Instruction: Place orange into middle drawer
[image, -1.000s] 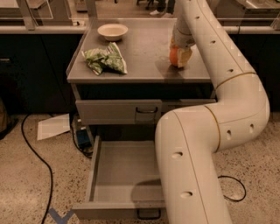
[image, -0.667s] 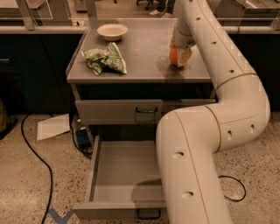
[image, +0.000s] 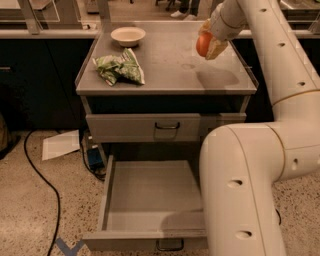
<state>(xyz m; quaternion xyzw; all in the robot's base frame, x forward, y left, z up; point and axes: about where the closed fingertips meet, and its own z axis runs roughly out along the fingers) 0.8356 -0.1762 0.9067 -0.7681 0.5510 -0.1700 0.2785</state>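
Observation:
The orange (image: 202, 44) is a round orange fruit held between the pale fingers of my gripper (image: 209, 43). The gripper is shut on it and holds it clear of the grey cabinet top (image: 170, 65), over the top's right side, with a shadow on the surface beneath. The middle drawer (image: 150, 195) is pulled out wide open at the bottom of the view, a shallow grey tray with nothing in it and a dark loop handle (image: 170, 245) on its front panel. It lies well below and to the left of the gripper. My white arm covers the drawer's right side.
A shut grey drawer (image: 150, 127) sits just under the cabinet top. A green-and-white snack bag (image: 120, 69) and a cream bowl (image: 128, 35) lie on the top's left half. A black cable (image: 40, 175) and a paper sheet (image: 61, 145) lie on the floor at left.
My gripper has risen from the cabinet top with the orange in it. The orange now hangs above the surface instead of resting on it.

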